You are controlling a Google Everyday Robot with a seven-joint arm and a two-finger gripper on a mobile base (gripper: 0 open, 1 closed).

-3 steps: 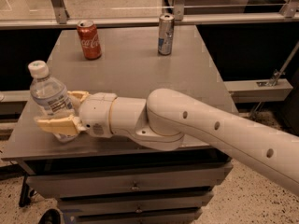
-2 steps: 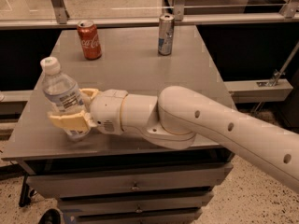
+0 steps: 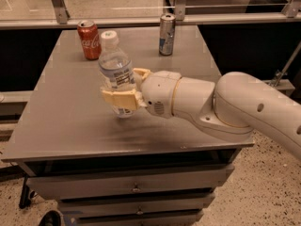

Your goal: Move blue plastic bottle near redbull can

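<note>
The blue plastic bottle (image 3: 115, 69), clear with a white cap and a pale label, is upright in my gripper (image 3: 126, 89), whose tan fingers (image 3: 119, 100) are shut around its lower half. It is held above the middle-left of the grey table (image 3: 70, 121). The redbull can (image 3: 166, 34), slim and silver with blue patches, stands near the table's far edge, to the right of and beyond the bottle. My white arm reaches in from the right.
A red Coca-Cola can (image 3: 89, 40) stands at the far left of the table, just behind the bottle's cap. Drawers sit below the table front. A metal rail and posts run behind the table.
My gripper has carried the bottle from the table's left edge to the right and away from the camera, toward the cans.
</note>
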